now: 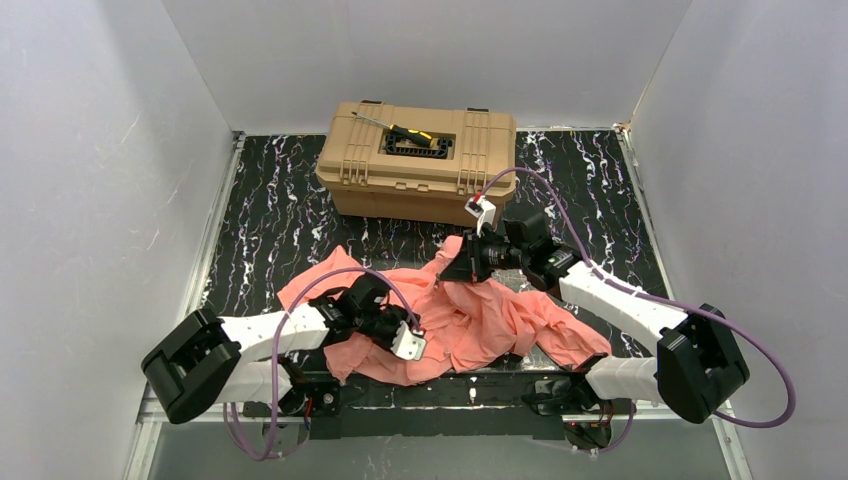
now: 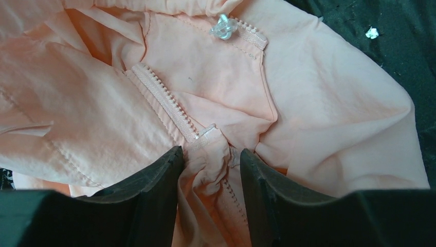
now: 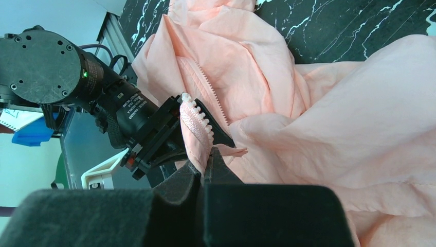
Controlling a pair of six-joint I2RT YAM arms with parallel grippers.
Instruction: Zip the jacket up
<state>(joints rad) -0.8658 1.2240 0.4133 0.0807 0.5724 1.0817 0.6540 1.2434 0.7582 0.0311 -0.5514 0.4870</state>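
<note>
Jacket (image 3: 329, 128) zipper (image 3: 197, 119) end hidden inside right hand (image 3: 207, 162)

A bunch of the jacket (image 2: 329, 118) is gathered between the fingers of the left gripper (image 2: 208, 154), with a gap still between it and the right finger. Ahead of that gripper and to its left, a zipper tape (image 2: 164, 103) is laid running away from the fingertips. Farther ahead, slightly right, the zipper pull (image 2: 222, 27) is found at the other tape's end. The right gripper (image 3: 205, 172) is closed on the same tape, facing the left gripper, just beside it. On the far side of both grippers, beyond the jacket, the toolbox (image 1: 420, 165) is set on the table (image 1: 270, 225), with a screwdriver (image 1: 395, 128) laid on its lid.
</note>
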